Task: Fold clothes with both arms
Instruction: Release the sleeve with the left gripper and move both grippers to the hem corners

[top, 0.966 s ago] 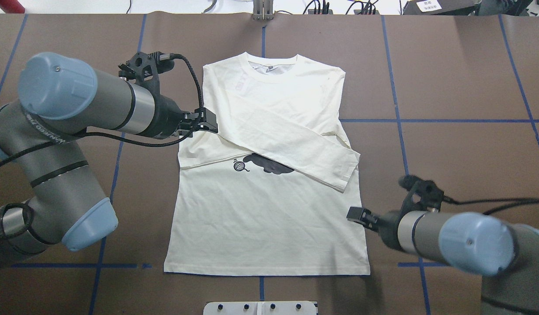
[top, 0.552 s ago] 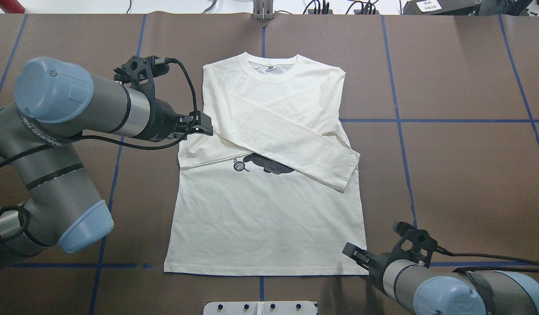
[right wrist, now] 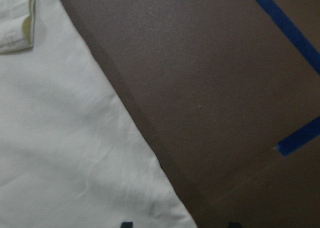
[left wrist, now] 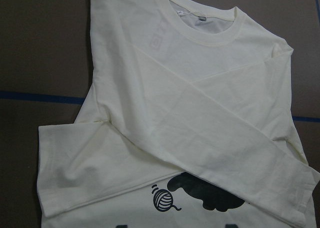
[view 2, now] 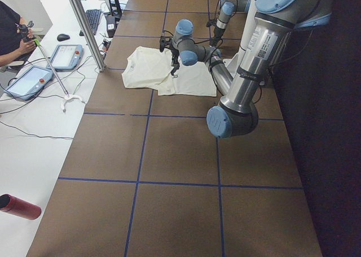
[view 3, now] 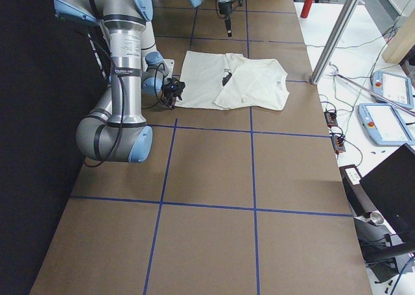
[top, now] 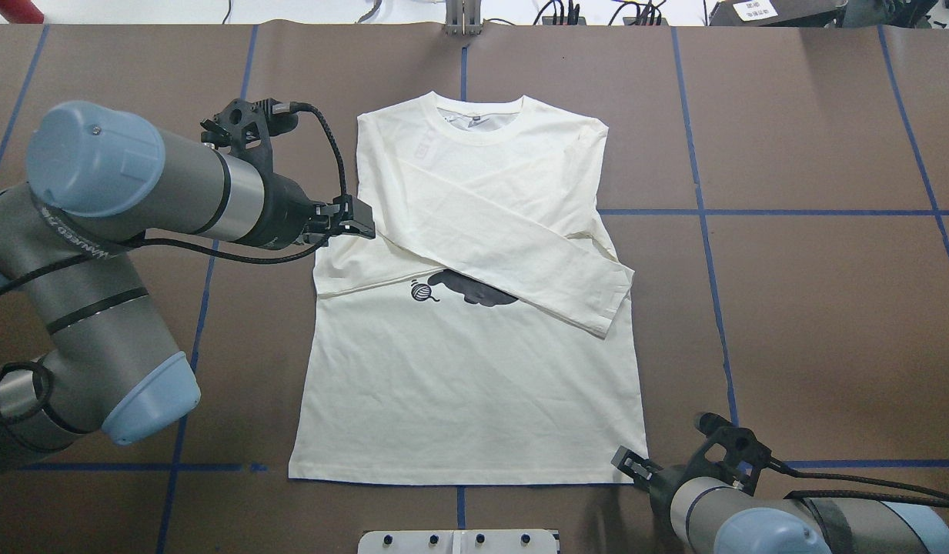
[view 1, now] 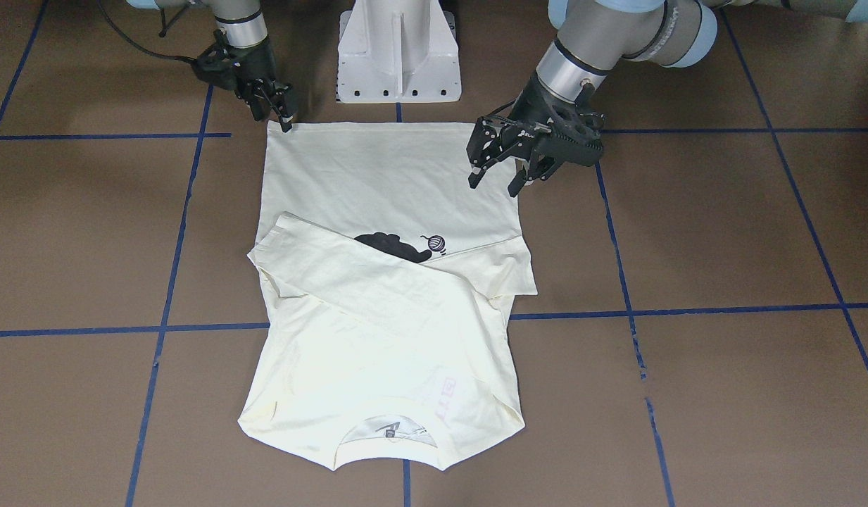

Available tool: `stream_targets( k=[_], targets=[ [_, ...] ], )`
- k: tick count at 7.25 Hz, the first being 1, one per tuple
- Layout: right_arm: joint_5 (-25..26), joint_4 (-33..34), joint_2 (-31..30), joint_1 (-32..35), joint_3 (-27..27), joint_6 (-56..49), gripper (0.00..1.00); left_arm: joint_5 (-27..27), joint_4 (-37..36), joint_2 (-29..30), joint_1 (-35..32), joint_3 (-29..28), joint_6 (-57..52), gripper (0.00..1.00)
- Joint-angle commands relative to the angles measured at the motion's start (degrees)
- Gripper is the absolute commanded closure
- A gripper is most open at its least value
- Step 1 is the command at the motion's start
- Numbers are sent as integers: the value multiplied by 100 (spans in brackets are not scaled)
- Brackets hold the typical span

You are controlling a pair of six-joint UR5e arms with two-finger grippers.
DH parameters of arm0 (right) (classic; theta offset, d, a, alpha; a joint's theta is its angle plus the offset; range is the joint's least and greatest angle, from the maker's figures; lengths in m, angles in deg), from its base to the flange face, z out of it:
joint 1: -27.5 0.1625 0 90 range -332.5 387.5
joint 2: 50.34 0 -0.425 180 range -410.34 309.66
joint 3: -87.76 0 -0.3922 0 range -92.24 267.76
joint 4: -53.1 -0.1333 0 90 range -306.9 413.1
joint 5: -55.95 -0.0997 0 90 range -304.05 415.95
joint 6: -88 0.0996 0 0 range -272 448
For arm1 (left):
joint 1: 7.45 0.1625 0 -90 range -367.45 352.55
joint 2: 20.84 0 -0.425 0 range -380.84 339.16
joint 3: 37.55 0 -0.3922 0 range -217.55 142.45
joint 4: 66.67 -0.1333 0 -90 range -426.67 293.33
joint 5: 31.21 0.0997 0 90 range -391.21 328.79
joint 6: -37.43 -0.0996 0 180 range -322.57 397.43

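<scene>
Cream-white T-shirt (top: pixel 474 385) lies flat mid-desk (top: pixel 790 308), sleeves (top: pixel 520 254) crossed over the chest and covering part of its black print (top: pixel 474 291). We see the left gripper (view 1: pixel 491 186) above the shirt's side edge, jaws apart; the right gripper (view 1: pixel 286 121) at a hem corner, jaws apart. Bare desk lies all round.

Brown table (top: pixel 790 308) (blue tape grid (top: pixel 828 212)) carries a cream T-shirt (top: pixel 474 385) lying flat.

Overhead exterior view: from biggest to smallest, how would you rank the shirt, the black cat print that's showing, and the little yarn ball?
1. T-shirt, by far the largest.
2. Black cat print, partly hidden under a folded sleeve.
3. Yarn ball print, smallest.
</scene>
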Motion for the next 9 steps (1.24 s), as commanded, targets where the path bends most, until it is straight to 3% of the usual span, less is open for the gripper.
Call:
stream_targets(
  k=[1,3,4,8,9],
  targets=[
    [-109,11,-8,-13,69,5,50,0,15,1,6,-14,14,27],
    [-136,11,-9,-48,60,5,91,0,16,1,6,-14,101,27],
    [-136,11,-9,-48,43,5,100,0,16,1,6,-14,111,27],
    [-154,11,18,-22,-27,-38,100,44,-37,-165,84,-6,979,27],
    [-293,11,0,-4,-123,-56,100,314,-46,-349,320,56,1338,26]
  ],
)
